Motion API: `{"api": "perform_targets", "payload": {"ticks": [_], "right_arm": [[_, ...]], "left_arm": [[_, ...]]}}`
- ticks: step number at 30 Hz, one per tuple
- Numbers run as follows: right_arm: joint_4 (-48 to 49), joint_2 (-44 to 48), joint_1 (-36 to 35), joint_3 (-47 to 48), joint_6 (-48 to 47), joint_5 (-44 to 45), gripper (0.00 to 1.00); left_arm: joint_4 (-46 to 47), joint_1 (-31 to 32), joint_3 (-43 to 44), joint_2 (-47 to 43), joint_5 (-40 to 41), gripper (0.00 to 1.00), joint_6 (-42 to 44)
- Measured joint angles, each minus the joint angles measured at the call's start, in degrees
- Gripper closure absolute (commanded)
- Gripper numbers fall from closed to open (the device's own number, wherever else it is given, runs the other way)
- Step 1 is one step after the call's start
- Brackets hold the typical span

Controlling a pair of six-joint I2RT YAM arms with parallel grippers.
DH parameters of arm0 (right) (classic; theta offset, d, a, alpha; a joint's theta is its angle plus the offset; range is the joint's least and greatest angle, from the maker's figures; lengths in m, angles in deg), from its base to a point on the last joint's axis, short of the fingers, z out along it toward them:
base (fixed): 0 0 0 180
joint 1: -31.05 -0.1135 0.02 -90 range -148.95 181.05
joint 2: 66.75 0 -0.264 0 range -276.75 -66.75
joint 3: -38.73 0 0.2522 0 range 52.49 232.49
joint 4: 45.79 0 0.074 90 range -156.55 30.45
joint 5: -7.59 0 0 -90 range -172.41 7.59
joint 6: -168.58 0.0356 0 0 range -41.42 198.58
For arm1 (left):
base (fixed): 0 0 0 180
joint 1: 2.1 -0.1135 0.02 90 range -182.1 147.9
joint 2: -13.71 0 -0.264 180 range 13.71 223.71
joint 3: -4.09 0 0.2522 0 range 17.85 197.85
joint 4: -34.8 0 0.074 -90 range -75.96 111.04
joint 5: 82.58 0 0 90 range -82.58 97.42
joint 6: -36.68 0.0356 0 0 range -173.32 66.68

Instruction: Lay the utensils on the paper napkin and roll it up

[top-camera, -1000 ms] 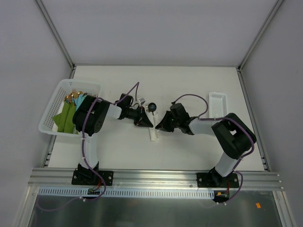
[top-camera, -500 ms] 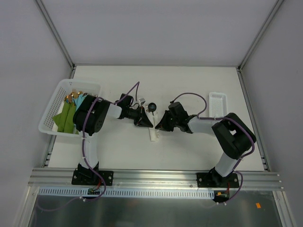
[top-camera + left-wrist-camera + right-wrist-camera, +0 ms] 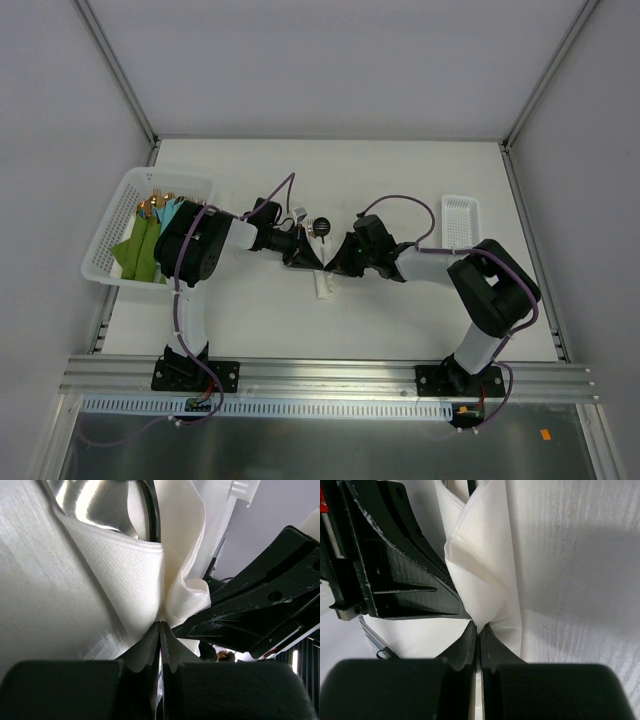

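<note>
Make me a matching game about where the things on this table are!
Things:
1. big basket
2. small tray
3. paper napkin
4. spoon

Places:
A. in the middle, pinched by the left tool and the right tool
B. far right side
C. far left side, holding green cloths
D. round black end showing just beyond the paper napkin

Pairs: 1-C, 2-B, 3-A, 4-D
</note>
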Motion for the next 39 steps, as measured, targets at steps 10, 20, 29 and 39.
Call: {"api": "perform_targets", "payload": {"ticks": [10, 20, 29, 39], "right_arm": [[5.5, -0.2, -0.3, 0.0, 5.1, -2.9, 1.00], [14.8, -3.8, 0.0, -1.8, 11.0, -6.3, 1.00], [24.9, -6.8, 1.1, -4.8, 14.1, -9.8, 0.90], [39.5, -12.3, 2.1, -6.7, 18.9, -14.4, 0.65]], "left_arm": [[-0.5, 0.0, 0.2, 0.0, 0.1, 1.00, 0.3], [-1.2, -0.9, 0.2, 0.0, 0.0, 1.00, 0.6], [-1.8, -1.5, 0.6, 0.7, -1.1, 1.00, 0.8], [-2.2, -2.6, 0.7, 1.0, -2.2, 1.00, 1.7]]}}
